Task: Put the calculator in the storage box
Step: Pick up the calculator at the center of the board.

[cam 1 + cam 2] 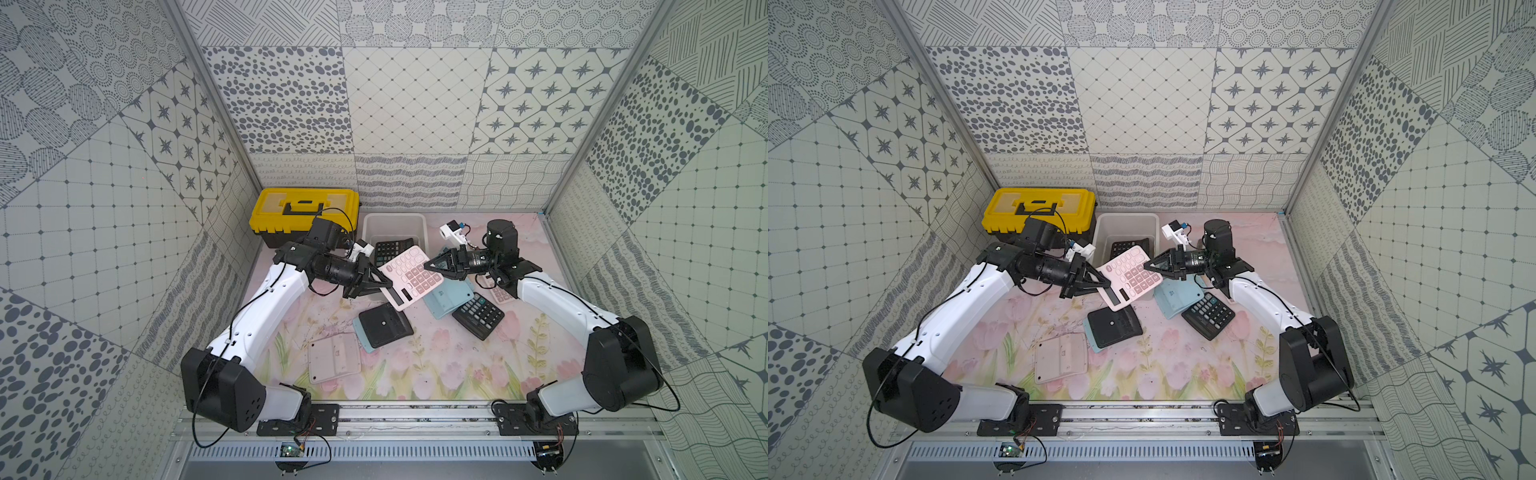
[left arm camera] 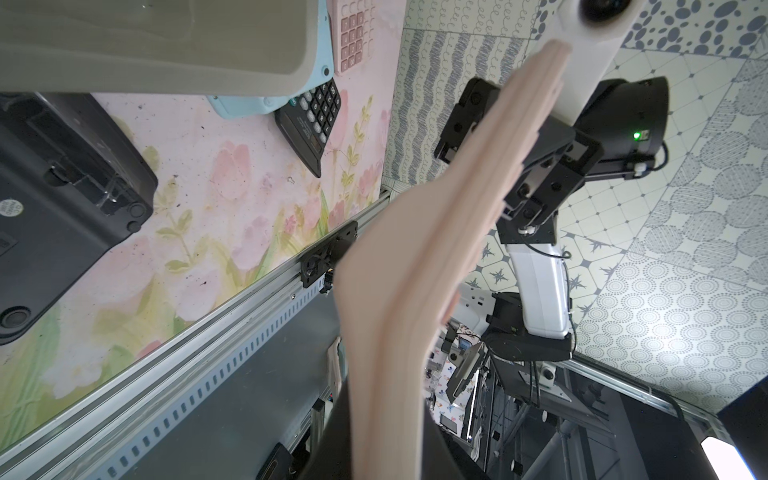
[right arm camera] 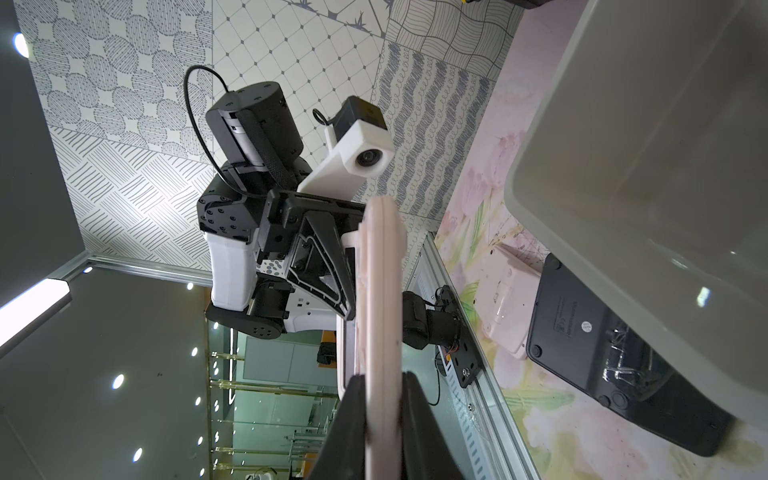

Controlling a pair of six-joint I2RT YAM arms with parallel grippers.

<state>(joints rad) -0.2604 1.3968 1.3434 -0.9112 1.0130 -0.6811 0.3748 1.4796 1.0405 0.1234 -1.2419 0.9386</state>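
Pink calculator (image 1: 406, 276) held tilted above storage box (image 1: 395, 227) front rim, clenched at one edge by right claw (image 1: 429, 266); opposite corner straddled by left claw (image 1: 388, 284), grip state cannot be told.

Saw a pink calculator (image 1: 409, 274): pale casing, rose keys, a dark strip. Found an off-white storage box (image 1: 394, 217) at 12 o'clock on the desk (image 1: 436, 374), with a black calculator (image 1: 392, 249) bearing grey keys inside. Noted a toolbox (image 1: 305, 208), yellow lid over black, at 11 o'clock. Saw a pale-blue calculator (image 1: 444, 301) and a black grey-keyed calculator (image 1: 478, 316) at 3 o'clock. Spotted a black-backed calculator (image 1: 384, 326) at centre and a pink-backed calculator (image 1: 334, 359) at 7 o'clock. Found the desk printed with pink tulips and green leaves. Noted black on the left claw (image 1: 390, 284) and right claw (image 1: 426, 266). Saw grey dots, stars and lattices on the white walls (image 1: 415, 99).
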